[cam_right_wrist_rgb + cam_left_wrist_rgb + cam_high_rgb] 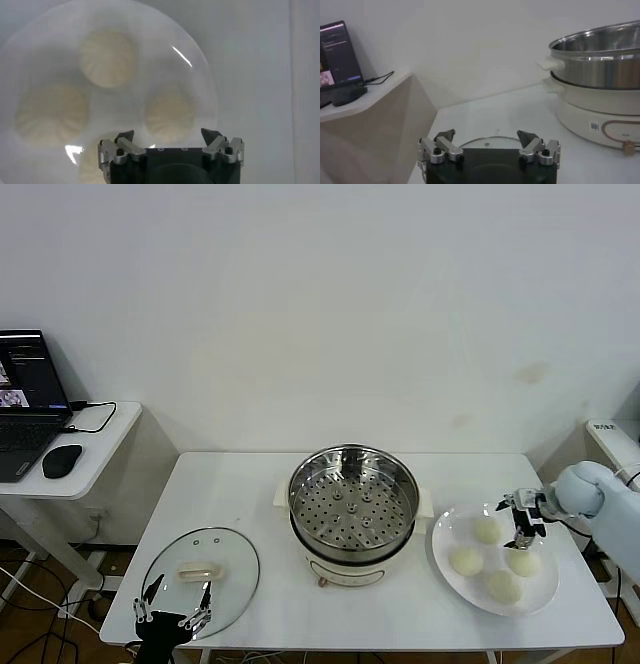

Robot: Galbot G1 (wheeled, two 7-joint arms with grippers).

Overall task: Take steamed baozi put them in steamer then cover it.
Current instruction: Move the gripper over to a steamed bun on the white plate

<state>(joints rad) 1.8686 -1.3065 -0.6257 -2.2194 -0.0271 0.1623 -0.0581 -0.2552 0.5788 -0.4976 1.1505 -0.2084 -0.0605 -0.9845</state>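
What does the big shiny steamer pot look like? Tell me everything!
The steamer is a round, shiny metal pot standing upright near the middle of the white table. Inside lies a flat tray full of little holes, with no buns on it yet. The pot sits on a cream-white base with side handles and has no lid on. The glass lid lies to its left, the plate of baozi to its right. Neither end effector touches it.
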